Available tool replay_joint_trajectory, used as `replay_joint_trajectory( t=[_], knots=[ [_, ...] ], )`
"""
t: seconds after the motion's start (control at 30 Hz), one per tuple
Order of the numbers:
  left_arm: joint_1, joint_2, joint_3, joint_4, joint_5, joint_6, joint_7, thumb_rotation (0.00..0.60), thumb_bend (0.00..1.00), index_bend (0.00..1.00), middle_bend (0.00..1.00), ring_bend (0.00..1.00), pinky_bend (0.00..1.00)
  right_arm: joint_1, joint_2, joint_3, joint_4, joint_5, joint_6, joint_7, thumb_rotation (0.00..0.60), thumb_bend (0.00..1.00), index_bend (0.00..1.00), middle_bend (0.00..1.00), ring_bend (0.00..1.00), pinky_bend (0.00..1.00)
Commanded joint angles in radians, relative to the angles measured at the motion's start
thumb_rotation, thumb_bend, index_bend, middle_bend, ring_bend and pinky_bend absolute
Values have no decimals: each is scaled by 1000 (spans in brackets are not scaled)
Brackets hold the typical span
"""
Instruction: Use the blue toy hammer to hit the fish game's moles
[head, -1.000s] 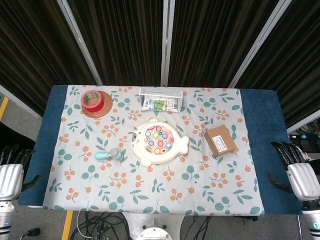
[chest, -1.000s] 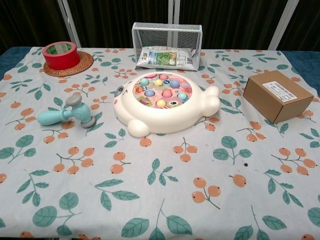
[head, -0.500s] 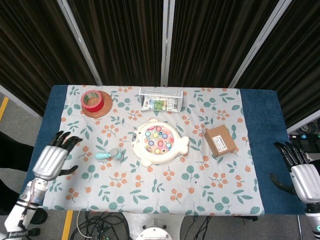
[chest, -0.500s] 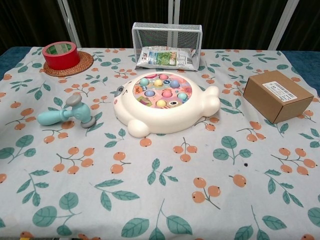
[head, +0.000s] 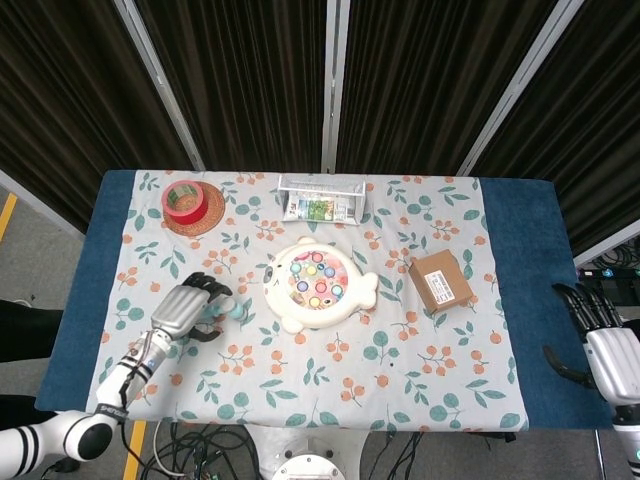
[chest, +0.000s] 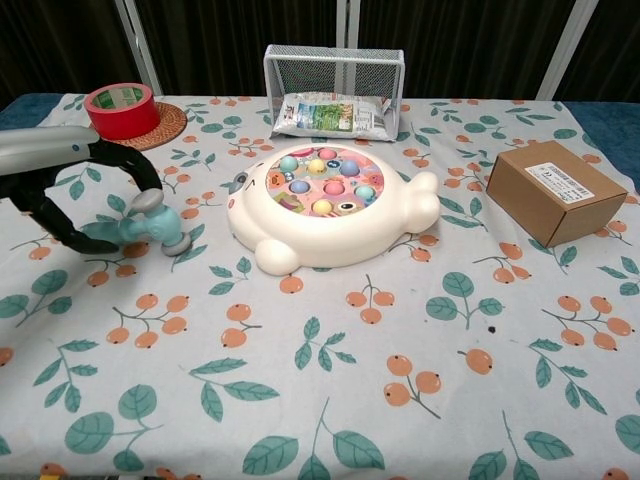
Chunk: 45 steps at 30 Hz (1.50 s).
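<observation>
My left hand (chest: 60, 175) arches over the hammer (chest: 140, 228) beside the fish game (chest: 325, 205) — fingers (chest: 140, 172) spread, not yet gripping; right hand (head: 610, 355), fingers apart, hangs off the counter (head: 530, 230) edge.

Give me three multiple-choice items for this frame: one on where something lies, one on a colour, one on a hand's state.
1. Where is the cardboard box?
A. right of the fish game
B. inside the wire basket
C. on the coaster

2. What colour is the tape roll?
A. green
B. red
C. yellow

3. What is the left hand doing?
A. resting off the table
B. pressing a mole
C. arched over the hammer's handle

Key: 1 A, it sits past the fish game; 2 B, red on its coaster; 3 C, fingers curve around the hammer, still on the cloth.
</observation>
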Motion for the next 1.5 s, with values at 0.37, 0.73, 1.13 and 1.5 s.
replay_joint_trajectory(
  t=[0.37,0.73,1.13,1.5],
  knots=[
    [-46,-69,4,82,-116,-10,31,600,262,352,294,169,134,8,-3,2,4,15,-22,5,600,235,26,98,0,0],
    [-64,-93,12,105,-154,-14,16,600,308,388,303,172,134,14,-2,4,0,24,-37,0,600,235,26,98,0,0],
    [-75,-101,22,107,-151,-6,3,600,344,430,308,173,134,16,0,4,-5,32,-47,-5,600,236,25,98,0,0],
    [-79,-106,29,110,-154,4,-2,600,403,475,324,187,134,18,1,4,-9,35,-53,-9,600,236,26,99,0,0]
  ],
)
